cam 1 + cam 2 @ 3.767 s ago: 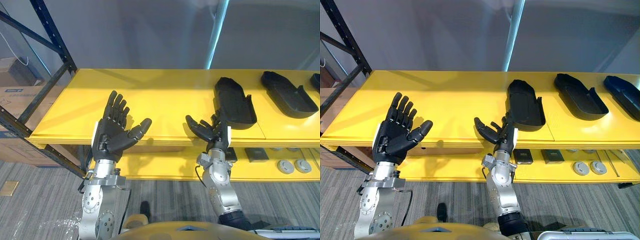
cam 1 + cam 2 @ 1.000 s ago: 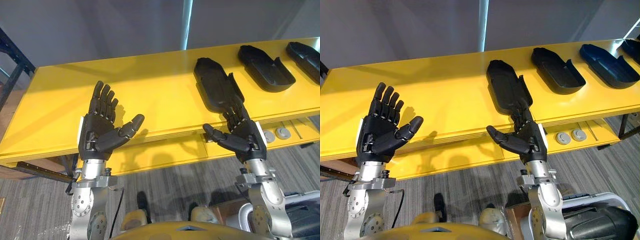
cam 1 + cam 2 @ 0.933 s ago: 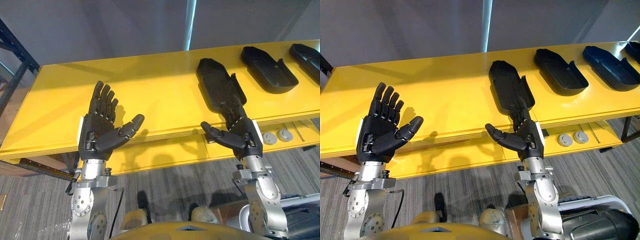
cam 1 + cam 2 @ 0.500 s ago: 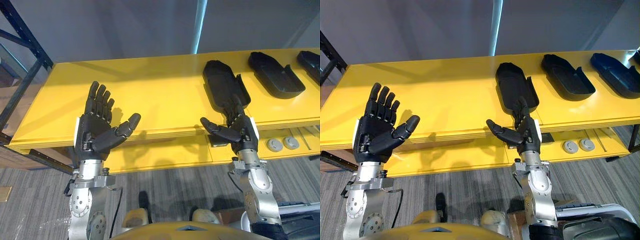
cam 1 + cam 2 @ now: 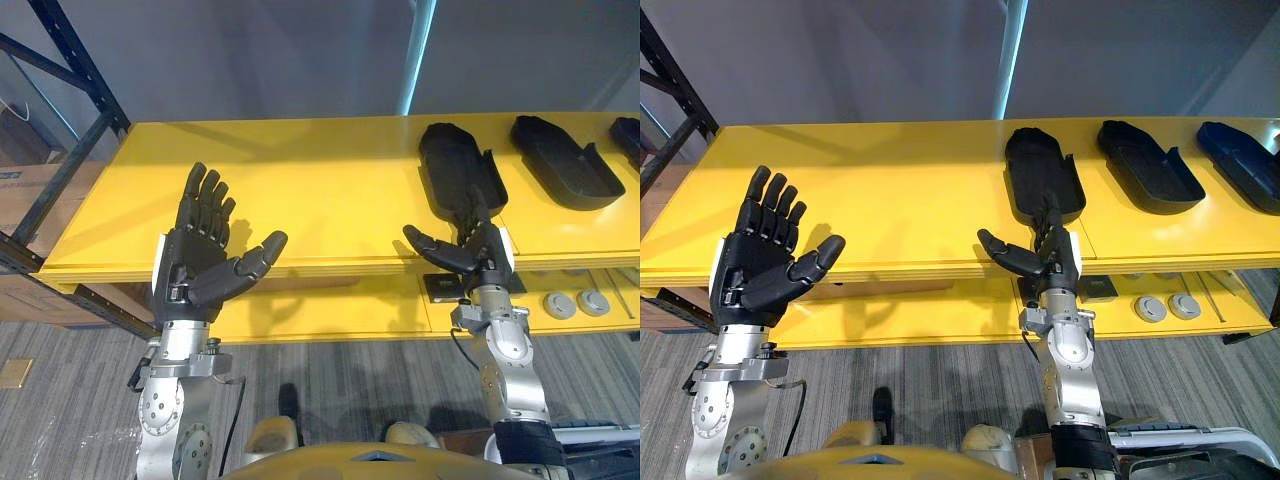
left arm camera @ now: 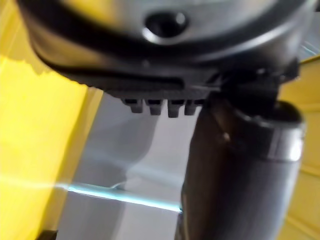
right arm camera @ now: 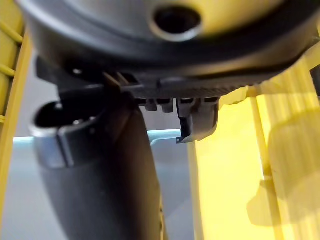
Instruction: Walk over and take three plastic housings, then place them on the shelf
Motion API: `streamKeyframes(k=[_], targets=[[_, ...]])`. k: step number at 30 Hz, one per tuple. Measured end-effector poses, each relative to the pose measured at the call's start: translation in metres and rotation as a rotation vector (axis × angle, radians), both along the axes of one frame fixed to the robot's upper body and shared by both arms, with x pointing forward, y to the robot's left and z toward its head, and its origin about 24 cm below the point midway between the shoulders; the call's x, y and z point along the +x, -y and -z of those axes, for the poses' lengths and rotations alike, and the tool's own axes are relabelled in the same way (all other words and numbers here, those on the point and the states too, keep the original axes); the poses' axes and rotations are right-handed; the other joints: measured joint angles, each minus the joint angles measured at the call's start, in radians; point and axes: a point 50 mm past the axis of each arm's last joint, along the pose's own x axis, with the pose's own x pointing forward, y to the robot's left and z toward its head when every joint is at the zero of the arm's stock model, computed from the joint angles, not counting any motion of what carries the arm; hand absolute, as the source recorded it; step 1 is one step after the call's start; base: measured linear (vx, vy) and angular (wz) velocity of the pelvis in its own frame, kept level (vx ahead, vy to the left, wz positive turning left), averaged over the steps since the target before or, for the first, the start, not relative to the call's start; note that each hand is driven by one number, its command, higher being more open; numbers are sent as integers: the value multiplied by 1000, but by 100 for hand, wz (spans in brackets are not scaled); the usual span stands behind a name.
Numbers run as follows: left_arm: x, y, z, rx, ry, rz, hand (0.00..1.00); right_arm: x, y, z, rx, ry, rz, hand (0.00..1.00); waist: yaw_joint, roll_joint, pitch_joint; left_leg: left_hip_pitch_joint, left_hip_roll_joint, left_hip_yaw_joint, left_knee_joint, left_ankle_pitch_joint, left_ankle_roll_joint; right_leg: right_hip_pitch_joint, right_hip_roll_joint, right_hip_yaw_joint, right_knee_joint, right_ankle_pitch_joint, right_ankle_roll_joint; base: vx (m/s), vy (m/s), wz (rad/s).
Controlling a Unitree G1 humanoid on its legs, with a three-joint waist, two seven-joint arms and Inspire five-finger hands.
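Left hand (image 5: 200,265) and right hand (image 5: 478,255) were raised, fingers straight, empty, before the yellow shelf (image 5: 300,180). On its right lay 3 black plastic housings: leftmost housing (image 5: 1040,180) just beyond the right hand, middle housing (image 5: 1150,175), rightmost housing (image 5: 1245,160).

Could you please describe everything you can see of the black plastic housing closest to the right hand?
The plastic housing is a matte black, elongated shell lying hollow side up on the yellow shelf, with a raised rim and rounded far end. It points away from the robot. The open right hand is raised at its near end; contact cannot be judged.
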Motion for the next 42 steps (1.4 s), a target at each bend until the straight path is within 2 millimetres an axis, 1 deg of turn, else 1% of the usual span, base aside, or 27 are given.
streamKeyframes(k=[5, 11, 13, 15, 16, 17, 18, 19, 20, 22, 24, 25, 27, 28, 30, 31, 32, 33, 34, 35, 36, 37, 38, 39, 40, 41, 42], targets=[[0, 1, 2, 7, -4, 20, 100, 4, 6, 3, 3, -13, 20, 100, 8, 0, 0, 7, 0, -8, 0, 0, 2, 13, 1, -7, -2, -3, 3, -25, -18, 4], [0, 2, 3, 21, -2, 48, 100, 6, 10, -1, -61, -8, 29, 100, 19, 0, 0, 3, -2, -8, 0, -1, 4, 13, 4, -4, -21, -3, 5, -6, -2, 0], [-1, 2, 2, 29, 3, 65, 100, 0, 10, -11, -70, 37, 35, 100, 20, 2, -1, -4, 0, -7, 0, -2, 6, 10, 4, -1, -33, -2, 6, 16, -7, 0], [-1, 3, 2, 33, 11, 74, 100, -14, 5, -32, -102, 135, 20, 100, 21, 2, -1, -7, 0, 13, 0, -7, 12, -4, 2, 25, -37, 9, 8, 72, -5, -24], [-1, 3, 2, 34, 14, 78, 100, -23, 2, -44, -112, 201, -4, 100, 19, 0, -2, -3, 1, 35, 0, -12, 9, -11, 0, 46, -39, 14, 6, 91, 9, -45], [-1, 3, 2, 34, 15, 79, 100, -27, 1, -49, -119, 232, -18, 100, 18, -2, -3, 0, 2, 50, 0, -16, 6, -15, -1, 57, -38, 17, 6, 91, 16, -67], [-1, 5, 1, 31, 20, 84, 100, -40, -2, -59, -115, 299, -45, 100, 6, -9, -5, 12, 4, 83, 1, -29, 5, -19, -2, 89, -41, 24, 13, 82, 12, -57], [-1, 5, 1, 30, 24, 84, 100, -44, -2, -62, -96, 322, -59, 100, -6, -13, -8, 16, 5, 94, 1, -32, 5, -18, -2, 101, -42, 25, 14, 114, 11, -69], [-1, 6, 0, 26, 30, 89, 100, -53, -1, -64, -64, 353, -80, 100, -23, -22, -13, 27, 8, 120, 4, -43, 3, -20, -1, 124, -43, 28, 15, 109, 9, -47], [0, 10, -1, 23, 40, 118, 100, -65, 4, -63, -32, 364, -81, 100, -52, -36, -22, 43, 10, 152, 5, -56, 1, -22, -1, 154, -44, 30, 15, 95, 9, -57], [5, 18, -5, 12, 70, 159, 100, -81, 17, -56, -29, 339, -14, 100, -77, -44, -33, 53, 16, 204, 5, -75, 3, -48, 1, 204, -36, 30, 16, 50, 12, -68], [6, 19, -6, 5, 81, 169, 100, -85, 21, -54, -29, 327, 7, 100, -83, -45, -33, 57, 16, 218, 5, -79, 3, -54, 2, 220, -34, 30, 17, 34, 26, -64], [10, 21, -11, -4, 107, 181, 100, -94, 30, -50, -41, 296, 69, 100, -108, -41, -34, 72, 15, 257, 5, -88, -2, -72, 3, 266, -35, 32, 20, 15, 33, -69], [13, 21, -14, -22, 126, 176, 100, -102, 36, -47, -45, 282, 126, 100, -116, -31, -40, 79, 14, 293, 5, -103, 0, -95, 7, 312, -34, 32, 22, 0, 23, -76], [15, 20, -16, -29, 135, 163, 100, -113, 43, -45, -68, 264, 184, 100, -132, -21, -48, 82, 7, 318, 7, -121, -10, -127, 12, 366, -33, 34, 21, 26, 32, -82], [16, 20, -17, -32, 137, 156, 100, -115, 44, -44, -86, 252, 196, 100, -136, -21, -48, 79, 2, 313, 20, -135, -11, -135, 13, 385, -33, 35, 20, 55, 43, -98], [17, 19, -17, -39, 133, 136, 100, -119, 46, -42, -107, 234, 208, 100, -139, -22, -47, 66, -6, 275, 74, -181, -18, -151, 19, 431, -28, 38, 18, 49, 31, -118], [17, 18, -16, -50, 121, 115, 100, -121, 46, -42, -107, 234, 213, 100, -139, -23, -47, 32, -11, 207, 179, -252, -18, -163, 34, 481, -23, 41, 14, 46, 19, -125], [17, 18, -16, -57, 116, 105, 100, -122, 47, -43, -107, 240, 215, 100, -139, -23, -47, 6, -11, 157, 252, -293, -10, -170, 45, 504, -22, 43, 13, 51, 18, -138], [17, 17, -15, -71, 109, 83, 100, -122, 47, -45, -99, 263, 218, 100, -135, -8, -52, -36, -1, 43, 373, -363, -10, -184, 78, 558, -21, 49, 8, 52, 42, -148], [17, 15, -14, -84, 96, 52, 100, -121, 47, -47, -69, 295, 201, 100, -128, 5, -57, -58, 1, -56, 451, -402, -6, -197, 104, 617, -19, 55, 6, 50, 69, -159], [16, 14, -13, -91, 88, 37, 100, -119, 47, -48, -52, 312, 191, 100, -123, 6, -58, -65, 0, -92, 477, -420, -3, -203, 113, 640, -20, 57, 6, 19, 123, -160], [14, 13, -11, -106, 75, 15, 100, -118, 47, -51, -15, 352, 166, 100, -113, 14, -61, -65, -2, -135, 506, -453, 0, -219, 124, 666, -17, 60, 4, -7, 169, -144], [12, 13, -10, -124, 61, -8, 100, -114, 44, -54, 21, 395, 132, 100, -112, 18, -60, -67, -2, -142, 507, -481, 2, -238, 124, 674, -16, 69, 13, -25, 178, -125], [11, 13, -9, -130, 55, -14, 100, -113, 43, -56, 32, 416, 121, 100, -112, 20, -60, -68, -2, -136, 503, -495, 3, -251, 123, 676, -14, 73, 17, -52, 181, -83], [11, 14, -9, -135, 51, -16, 100, -110, 40, -58, 56, 451, 100, 100, -112, 24, -64, -80, -3, -116, 498, -516, -1, -279, 116, 676, -5, 85, 31, -64, 158, -46], [12, 14, -8, -139, 47, -21, 100, -105, 34, -60, 77, 467, 69, 100, -110, 7, -55, -86, -9, -99, 499, -515, 1, -292, 100, 675, -1, 93, 43, -78, 167, -31]])
